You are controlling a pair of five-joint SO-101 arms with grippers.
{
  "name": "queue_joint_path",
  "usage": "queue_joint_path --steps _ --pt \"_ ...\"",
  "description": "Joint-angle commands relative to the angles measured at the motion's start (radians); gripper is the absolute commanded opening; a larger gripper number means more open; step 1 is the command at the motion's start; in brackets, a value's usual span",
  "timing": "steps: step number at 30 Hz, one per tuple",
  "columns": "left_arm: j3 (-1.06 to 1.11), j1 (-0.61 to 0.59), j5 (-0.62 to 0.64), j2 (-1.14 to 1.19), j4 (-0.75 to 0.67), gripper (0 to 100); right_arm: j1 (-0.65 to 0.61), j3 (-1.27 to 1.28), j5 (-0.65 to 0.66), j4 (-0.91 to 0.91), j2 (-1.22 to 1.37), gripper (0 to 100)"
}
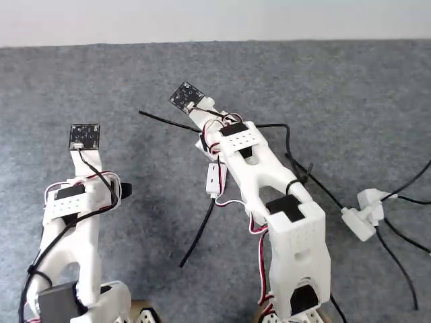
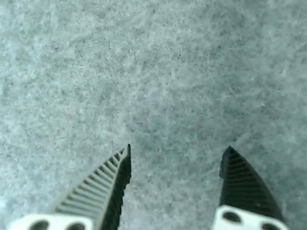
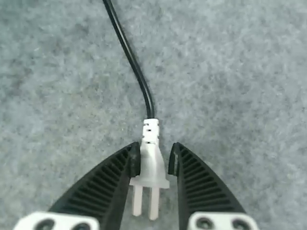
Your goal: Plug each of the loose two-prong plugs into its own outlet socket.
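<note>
Two ribbed fingers (image 3: 110, 187) of the right gripper (image 3: 154, 146) are closing on the white plug's body, prongs free for insertion, well apart from the outlet socket (image 1: 363, 214); left gripper (image 2: 179, 147) gapes.

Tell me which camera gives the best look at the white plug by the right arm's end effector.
The right wrist view: the plug is close up at the right end effector, prongs and black cord plain. In the high view the right arm covers that spot. The left wrist view faces grey carpet.
</note>
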Motion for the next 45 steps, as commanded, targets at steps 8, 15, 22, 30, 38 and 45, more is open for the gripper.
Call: queue_joint_path --steps 8,15,22,30,38,45 --pt "-0.045 -0.005 -0.006 0.000 -0.017 28 0.004 -0.097 -0.017 0.127 -0.008 0.9" --pt "-0.045 -0.005 -0.006 0.000 -0.017 28 0.056 -0.097 -0.023 0.214 -0.062 0.9" --pt "-0.045 -0.005 -0.006 0.000 -0.017 28 0.208 -0.092 -0.235 0.331 -0.245 0.9" --pt "-0.045 -0.003 -0.006 0.000 -0.018 28 0.314 -0.089 -0.307 0.664 -0.311 0.9" --pt "-0.045 -0.003 -0.006 0.000 -0.018 28 0.346 0.095 -0.301 0.754 -0.403 0.9" --pt "-0.045 -0.003 -0.006 0.000 -0.018 28 0.340 0.439 -0.244 0.601 -0.604 0.9"
